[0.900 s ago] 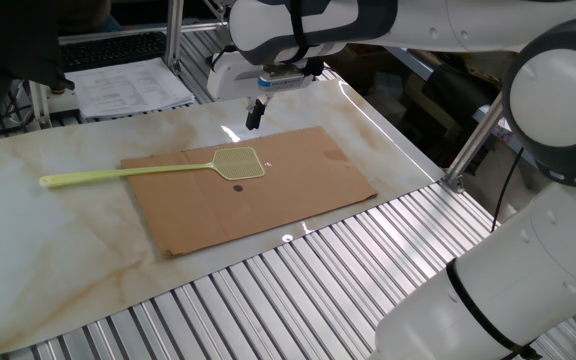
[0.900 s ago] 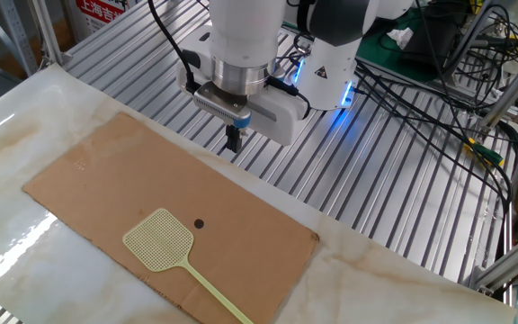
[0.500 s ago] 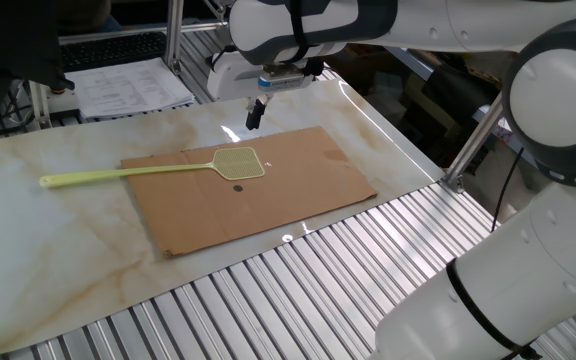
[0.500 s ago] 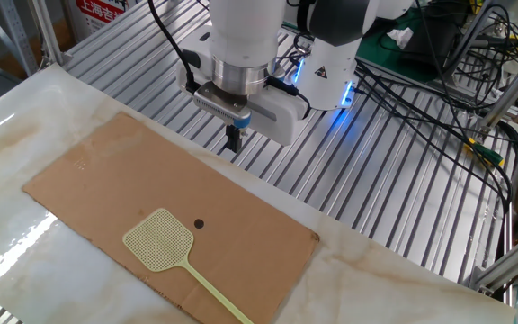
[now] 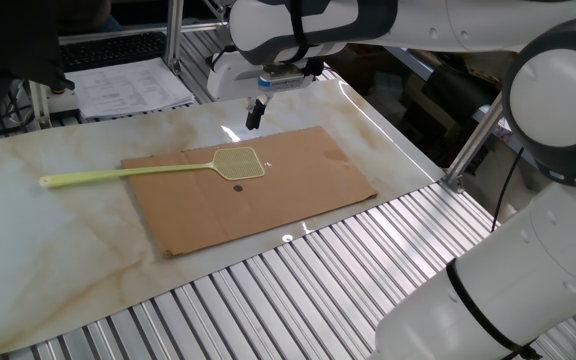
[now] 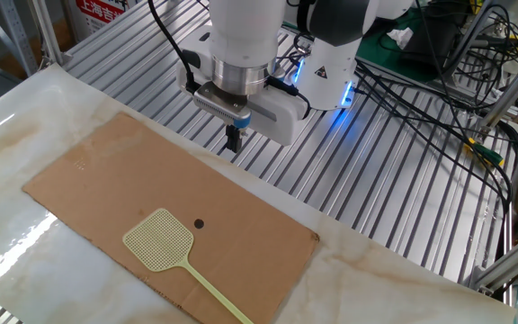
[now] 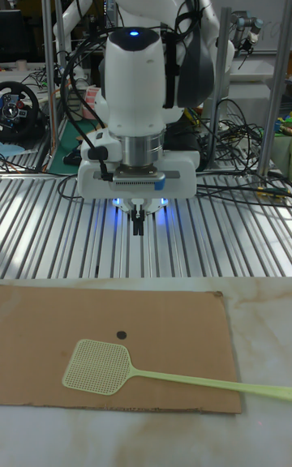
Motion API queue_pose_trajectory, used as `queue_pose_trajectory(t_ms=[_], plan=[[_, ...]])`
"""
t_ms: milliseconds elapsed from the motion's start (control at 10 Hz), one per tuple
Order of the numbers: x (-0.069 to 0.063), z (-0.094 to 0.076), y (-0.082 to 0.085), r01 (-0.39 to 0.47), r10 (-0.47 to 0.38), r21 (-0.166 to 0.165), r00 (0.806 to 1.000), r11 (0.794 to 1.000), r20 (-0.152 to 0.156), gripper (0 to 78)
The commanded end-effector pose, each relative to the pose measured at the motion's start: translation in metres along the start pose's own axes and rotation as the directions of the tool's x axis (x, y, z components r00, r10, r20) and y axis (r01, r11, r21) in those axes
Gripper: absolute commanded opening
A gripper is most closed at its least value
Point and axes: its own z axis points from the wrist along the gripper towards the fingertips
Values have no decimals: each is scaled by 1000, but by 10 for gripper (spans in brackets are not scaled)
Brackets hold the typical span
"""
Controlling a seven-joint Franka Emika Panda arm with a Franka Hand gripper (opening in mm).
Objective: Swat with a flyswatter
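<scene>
The pale yellow-green flyswatter (image 5: 158, 170) lies flat, its mesh head (image 6: 158, 239) on the brown cardboard sheet (image 5: 298, 180) and its long handle reaching off the sheet over the marble table. A small dark spot (image 7: 121, 334) sits on the cardboard just beside the head. My gripper (image 6: 234, 139) hangs in the air high over the cardboard, well apart from the swatter, fingers pressed together with nothing between them. In the tall fixed view the gripper (image 7: 139, 229) points straight down in front of the ribbed metal surface.
The cardboard (image 6: 88, 180) rests on a marble tabletop (image 5: 48, 240) bordered by ribbed aluminium panels (image 6: 385, 189). Papers (image 5: 128, 85) lie at the back. Cables (image 6: 457, 54) trail behind the robot base (image 7: 138, 110). A metal post (image 5: 473, 140) stands at the table's right edge.
</scene>
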Motion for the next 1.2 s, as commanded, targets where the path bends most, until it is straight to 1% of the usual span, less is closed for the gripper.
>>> queue_pose_trajectory(t_ms=[100, 200, 300, 500, 600, 700, 800, 900, 1100, 1200], plan=[[0, 0, 0, -455, 445, -5, 872, 891, -203, 0], [0, 0, 0, -445, 441, 25, 877, 895, -190, 0], [0, 0, 0, -444, 441, 28, 877, 896, -188, 0], [0, 0, 1, -447, 443, 23, 876, 894, -190, 0], [0, 0, 3, -455, 449, 18, 873, 890, -192, 0], [0, 2, 9, -470, 465, 19, 866, 883, -187, 0], [0, 2, 11, -475, 470, 21, 863, 880, -185, 0], [-2, 3, 19, -496, 492, 27, 852, 868, -180, 0], [-2, 3, 20, -507, 503, 26, 846, 862, -176, 0], [-1, 3, 22, -526, 522, 27, 836, 850, -169, 0]])
